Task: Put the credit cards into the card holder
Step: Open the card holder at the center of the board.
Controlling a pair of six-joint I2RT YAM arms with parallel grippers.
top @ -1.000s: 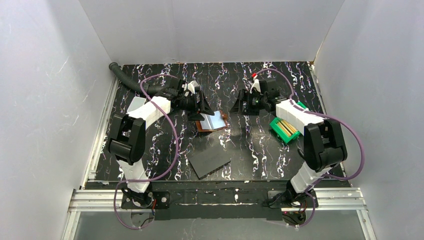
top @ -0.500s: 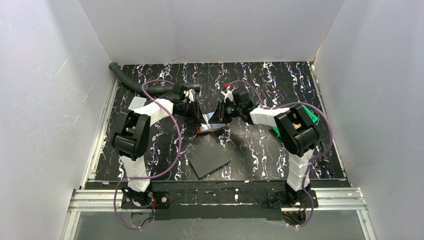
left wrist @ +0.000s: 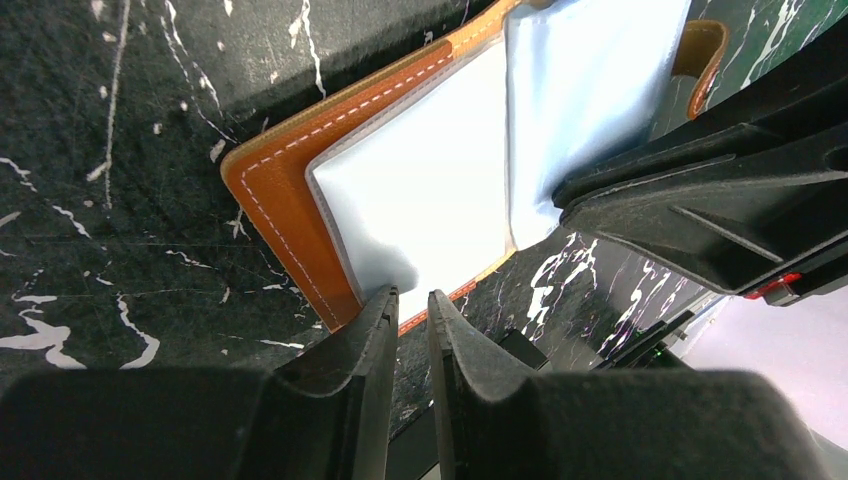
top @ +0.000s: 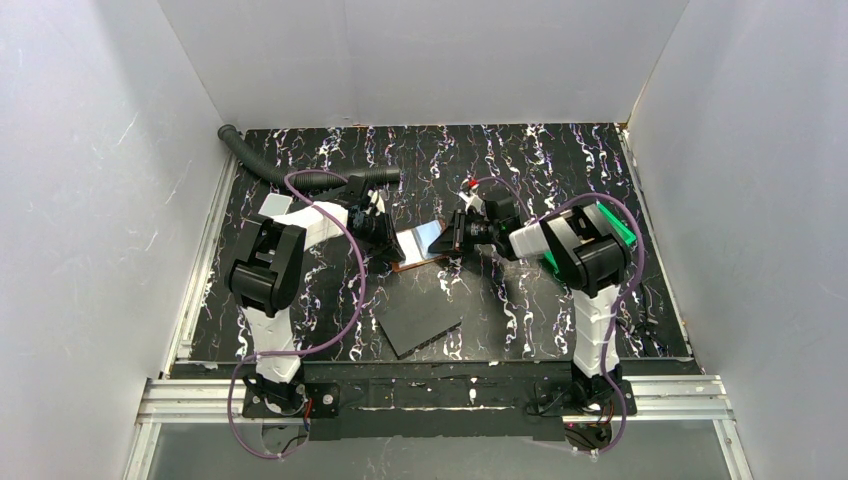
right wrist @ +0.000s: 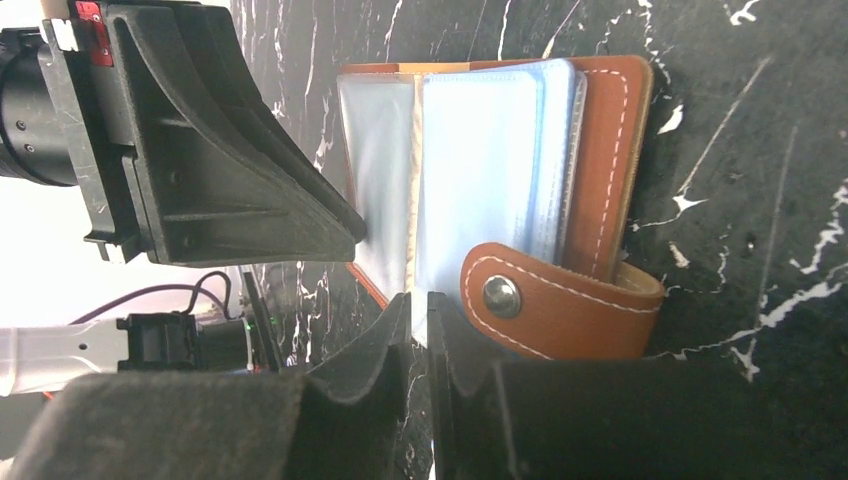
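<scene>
The brown leather card holder (top: 420,244) lies open on the black marbled table, its clear sleeves (left wrist: 430,200) spread to both sides. My left gripper (top: 389,238) stands at its left edge. In the left wrist view its jaws (left wrist: 410,302) are down to a slit astride the holder's stitched edge (left wrist: 280,190). My right gripper (top: 456,237) is at the holder's front edge near the fold, shut on the rim of a pale blue sleeve (right wrist: 480,170) beside the snap tab (right wrist: 540,305), jaws (right wrist: 418,302) almost together. No credit cards show; my right arm covers most of the bin.
A green bin (top: 618,228) sits behind my right arm. A dark grey slab (top: 418,320) lies in front of the holder. A pale grey flat rectangle (top: 273,207) and a black ribbed hose (top: 265,165) are at the back left. White walls close in three sides.
My right arm swung left to the holder and its jaws closed on a sleeve. My left jaws closed at the holder's left edge. The sleeves still lie open.
</scene>
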